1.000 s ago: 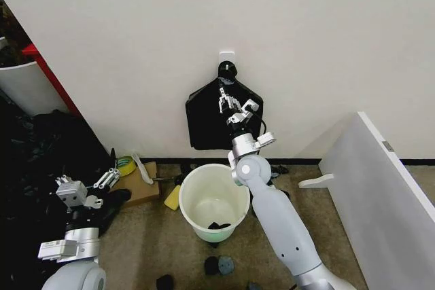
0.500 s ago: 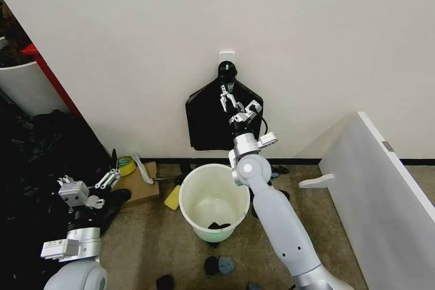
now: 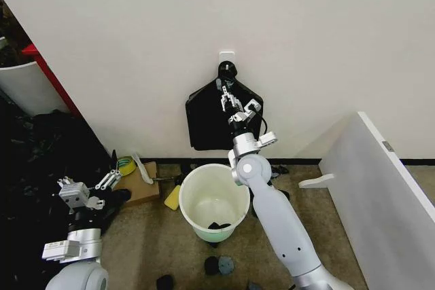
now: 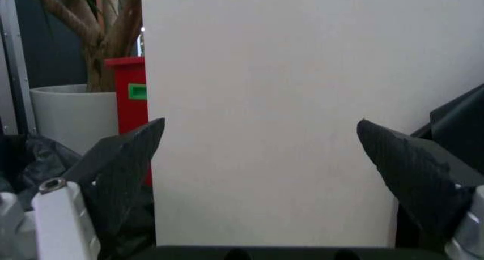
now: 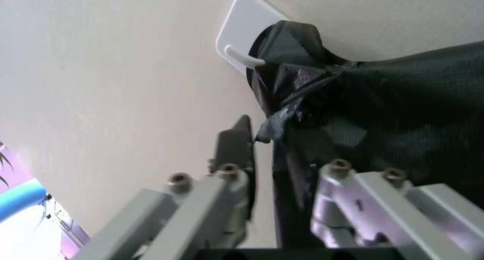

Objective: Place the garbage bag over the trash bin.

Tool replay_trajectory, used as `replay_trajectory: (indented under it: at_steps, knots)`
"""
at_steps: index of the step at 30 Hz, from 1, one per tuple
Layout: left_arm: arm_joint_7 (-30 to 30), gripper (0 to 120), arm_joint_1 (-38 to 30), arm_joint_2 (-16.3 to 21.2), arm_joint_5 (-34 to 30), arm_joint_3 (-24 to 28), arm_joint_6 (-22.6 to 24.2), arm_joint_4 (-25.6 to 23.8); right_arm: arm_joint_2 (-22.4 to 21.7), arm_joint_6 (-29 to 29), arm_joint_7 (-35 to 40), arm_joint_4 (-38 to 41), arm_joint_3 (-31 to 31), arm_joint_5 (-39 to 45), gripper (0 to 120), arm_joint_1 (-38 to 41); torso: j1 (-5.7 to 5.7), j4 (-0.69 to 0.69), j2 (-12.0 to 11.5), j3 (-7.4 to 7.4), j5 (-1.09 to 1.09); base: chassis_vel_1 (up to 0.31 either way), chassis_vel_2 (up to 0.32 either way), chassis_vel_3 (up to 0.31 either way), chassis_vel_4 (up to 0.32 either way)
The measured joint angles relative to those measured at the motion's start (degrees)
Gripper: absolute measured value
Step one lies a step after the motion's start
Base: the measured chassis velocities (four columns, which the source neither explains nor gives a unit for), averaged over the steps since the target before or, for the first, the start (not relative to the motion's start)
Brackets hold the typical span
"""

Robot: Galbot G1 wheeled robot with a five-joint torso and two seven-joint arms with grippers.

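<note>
- My right end effector is raised to the bundle of black bags hanging on the wall hook. Its fingers are apart around the bundle's neck, and I cannot tell if they pinch a bag.
- The trash bin stands below it, bare; I judge no garbage bag is pulled free yet.
- My left end effector waits low, wide open, empty.

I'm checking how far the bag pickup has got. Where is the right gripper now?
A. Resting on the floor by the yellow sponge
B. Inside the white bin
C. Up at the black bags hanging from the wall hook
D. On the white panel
C: the right gripper is raised at the neck of the bundle of black bags under the wall hook, above the trash bin.
</note>
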Motion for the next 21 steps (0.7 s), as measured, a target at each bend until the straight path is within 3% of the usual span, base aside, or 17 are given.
replay_trajectory:
  at_steps: [3,11,17,21]
  knots:
    - [-0.08,100,0.13,-0.08,0.2,0.01,-0.07,-0.01,-0.18,0.06,0.08,0.0,0.04,-0.83,0,-0.05,0.0,0.0,0.0,0.0,0.0,0.0,0.0,0.0,0.0]
    - [-0.29,100,0.12,-0.08,0.19,-0.15,-0.1,-0.17,-3.06,0.96,-1.42,2.73,-1.48,-2.28,0,-4.0,0.0,0.01,0.0,0.0,0.0,0.0,0.0,0.0,0.0]
    - [-0.33,100,-0.3,0.07,-0.25,-0.35,-0.12,-0.02,-9.86,2.7,-9.61,5.97,-3.86,-5.56,0,-12.8,0.0,-0.01,0.0,-0.01,0.01,0.0,0.0,0.0,0.0]
    - [-0.32,100,-0.26,-0.07,-0.18,-0.13,-0.12,-0.2,-12.1,3.79,-12.32,6.08,-3.87,-8.47,0,-16.14,0.0,0.0,0.0,0.0,0.01,0.0,0.0,0.0,0.0]
